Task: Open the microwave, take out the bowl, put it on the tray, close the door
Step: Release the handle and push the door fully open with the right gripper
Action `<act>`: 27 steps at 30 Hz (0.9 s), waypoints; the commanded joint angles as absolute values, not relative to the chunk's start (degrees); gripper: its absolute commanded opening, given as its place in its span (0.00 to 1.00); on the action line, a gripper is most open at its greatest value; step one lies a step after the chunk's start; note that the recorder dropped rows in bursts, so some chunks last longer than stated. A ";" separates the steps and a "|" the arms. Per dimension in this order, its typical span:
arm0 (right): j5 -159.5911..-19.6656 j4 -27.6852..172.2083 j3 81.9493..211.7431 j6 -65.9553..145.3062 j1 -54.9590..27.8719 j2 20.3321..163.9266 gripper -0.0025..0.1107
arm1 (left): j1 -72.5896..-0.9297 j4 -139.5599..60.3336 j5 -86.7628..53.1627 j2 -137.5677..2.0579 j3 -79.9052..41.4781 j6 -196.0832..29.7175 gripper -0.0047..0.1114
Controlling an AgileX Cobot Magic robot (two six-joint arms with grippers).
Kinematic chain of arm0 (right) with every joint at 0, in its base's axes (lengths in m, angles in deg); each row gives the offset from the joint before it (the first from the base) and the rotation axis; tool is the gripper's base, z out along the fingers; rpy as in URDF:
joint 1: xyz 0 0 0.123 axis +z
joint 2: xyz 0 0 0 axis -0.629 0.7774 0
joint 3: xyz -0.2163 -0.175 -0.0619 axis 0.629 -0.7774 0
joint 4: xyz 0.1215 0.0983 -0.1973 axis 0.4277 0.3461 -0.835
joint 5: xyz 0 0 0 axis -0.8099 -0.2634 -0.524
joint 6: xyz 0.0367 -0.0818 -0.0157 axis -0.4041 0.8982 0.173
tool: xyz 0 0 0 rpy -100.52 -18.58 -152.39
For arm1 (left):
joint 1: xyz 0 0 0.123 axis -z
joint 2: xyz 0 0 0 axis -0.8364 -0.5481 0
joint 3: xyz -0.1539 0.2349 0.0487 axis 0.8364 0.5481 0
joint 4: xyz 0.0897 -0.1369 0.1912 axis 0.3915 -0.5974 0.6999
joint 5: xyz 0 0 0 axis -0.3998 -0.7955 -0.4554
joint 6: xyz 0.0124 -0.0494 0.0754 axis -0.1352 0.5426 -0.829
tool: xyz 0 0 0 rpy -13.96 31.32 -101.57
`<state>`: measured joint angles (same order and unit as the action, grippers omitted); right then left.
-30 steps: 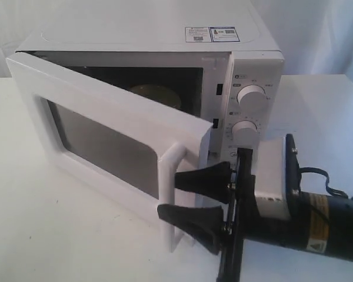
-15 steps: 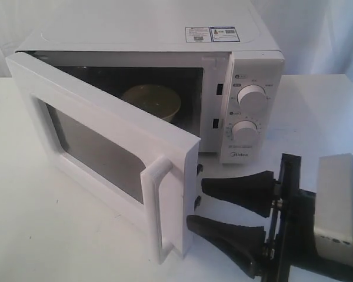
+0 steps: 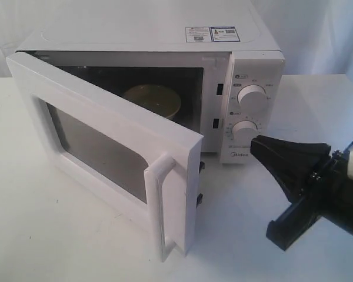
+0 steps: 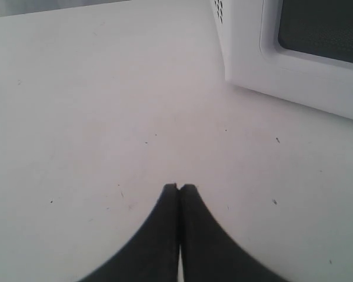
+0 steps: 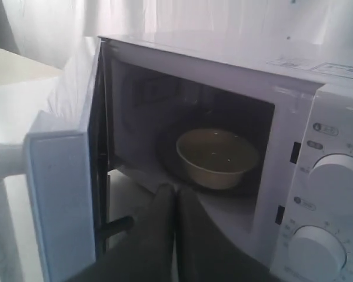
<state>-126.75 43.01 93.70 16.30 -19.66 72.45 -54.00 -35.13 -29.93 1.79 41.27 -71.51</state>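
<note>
Inside the microwave [image 3: 147, 35], door [image 3: 106, 111] ajar, the bowl [image 3: 156, 98]; right hand [image 5: 176, 191] and left hand [image 4: 179, 188] clenched.

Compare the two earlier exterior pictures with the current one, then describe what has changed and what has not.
The right gripper came off the handle, drew back to the right, turned and closed its fingers. The door swung wider, exposing more of the bowl. The microwave and the bowl kept their places.
</note>
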 commanded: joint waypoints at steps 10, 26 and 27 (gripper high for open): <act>-147.65 40.82 100.16 20.80 -19.41 100.83 0.02 | -54.05 -35.34 -29.99 2.06 41.48 -71.46 0.04; -150.67 38.62 100.16 17.82 -6.23 101.39 0.02 | -54.05 -35.34 -29.99 2.06 41.48 -71.46 0.04; -151.08 38.62 100.16 17.82 -4.78 101.39 0.02 | -54.05 -35.34 -29.99 2.06 41.48 -71.46 0.04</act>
<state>-149.52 39.33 100.07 18.15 -8.05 101.25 -54.00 -35.13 -29.93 1.79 41.27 -71.51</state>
